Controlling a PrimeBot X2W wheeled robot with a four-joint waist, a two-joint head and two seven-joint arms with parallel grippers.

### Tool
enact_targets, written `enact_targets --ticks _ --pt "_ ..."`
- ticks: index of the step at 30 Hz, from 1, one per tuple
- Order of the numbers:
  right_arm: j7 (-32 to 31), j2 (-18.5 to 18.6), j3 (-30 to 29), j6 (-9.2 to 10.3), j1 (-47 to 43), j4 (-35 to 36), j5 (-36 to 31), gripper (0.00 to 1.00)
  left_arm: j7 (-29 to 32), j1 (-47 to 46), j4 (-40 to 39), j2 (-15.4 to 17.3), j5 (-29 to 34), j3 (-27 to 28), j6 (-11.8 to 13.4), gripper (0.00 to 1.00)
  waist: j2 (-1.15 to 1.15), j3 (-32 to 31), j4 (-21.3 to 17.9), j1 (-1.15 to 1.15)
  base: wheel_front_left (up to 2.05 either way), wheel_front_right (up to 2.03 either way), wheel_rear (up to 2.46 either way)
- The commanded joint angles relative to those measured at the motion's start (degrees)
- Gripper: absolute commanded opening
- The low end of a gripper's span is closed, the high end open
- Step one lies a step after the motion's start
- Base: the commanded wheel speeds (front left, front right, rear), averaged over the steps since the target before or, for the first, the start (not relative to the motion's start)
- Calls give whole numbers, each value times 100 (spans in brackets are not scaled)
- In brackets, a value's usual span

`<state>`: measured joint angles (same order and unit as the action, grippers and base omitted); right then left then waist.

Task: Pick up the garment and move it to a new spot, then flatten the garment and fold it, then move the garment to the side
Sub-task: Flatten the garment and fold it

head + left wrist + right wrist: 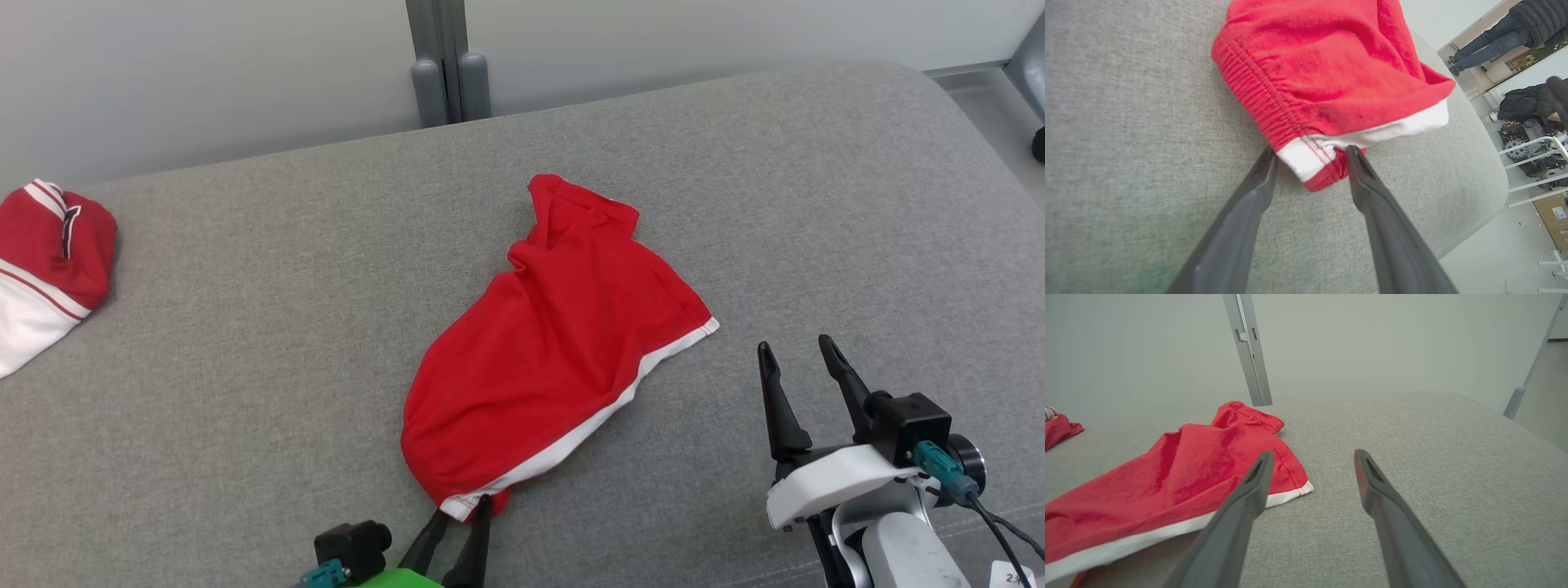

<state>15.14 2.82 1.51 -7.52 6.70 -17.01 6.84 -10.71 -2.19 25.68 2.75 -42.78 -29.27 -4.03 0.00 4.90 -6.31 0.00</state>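
Observation:
The garment (pixel 563 343), red with a white hem band, lies crumpled in the middle of the grey padded surface (pixel 245 343). My left gripper (pixel 464 510) is at its nearest corner. In the left wrist view the garment's (pixel 1331 69) white-and-red corner sits between the two fingers of the left gripper (pixel 1311 153), which stand apart on either side of it, open. My right gripper (pixel 796 347) hovers open to the right of the garment, nothing between its fingers. In the right wrist view the garment (pixel 1180 469) lies left of the right gripper (pixel 1312 455).
A second red-and-white garment (pixel 45 261) lies at the surface's far left edge. A grey post (pixel 449 82) stands behind the surface against the wall. The surface's rounded right edge (pixel 1486 171) drops to the floor, where a person (pixel 1494 36) and equipment stand.

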Motion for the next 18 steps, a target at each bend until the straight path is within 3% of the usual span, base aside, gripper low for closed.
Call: enact_targets --ticks 1,4,7,12,18 --pt "1 13 -9 6 -30 -3 -20 100 -59 -91 11 26 -44 10 35 29 0 -15 -1 0 0 0 0" --pt "1 14 -59 6 -72 -11 -43 100 -133 -56 -46 25 -58 38 52 24 0 -31 39 0 0 0 0" --pt "1 13 -117 6 -41 -88 -141 100 -192 -35 -101 37 -6 42 84 0 0 -26 123 0 0 0 0" --pt "1 16 -243 6 240 -443 -473 100 -234 -70 -181 64 63 38 115 0 0 19 225 0 0 0 0" --pt "2 186 -346 6 1027 -1618 -1364 100 -258 -202 -274 128 168 30 153 0 0 229 375 0 0 0 0"
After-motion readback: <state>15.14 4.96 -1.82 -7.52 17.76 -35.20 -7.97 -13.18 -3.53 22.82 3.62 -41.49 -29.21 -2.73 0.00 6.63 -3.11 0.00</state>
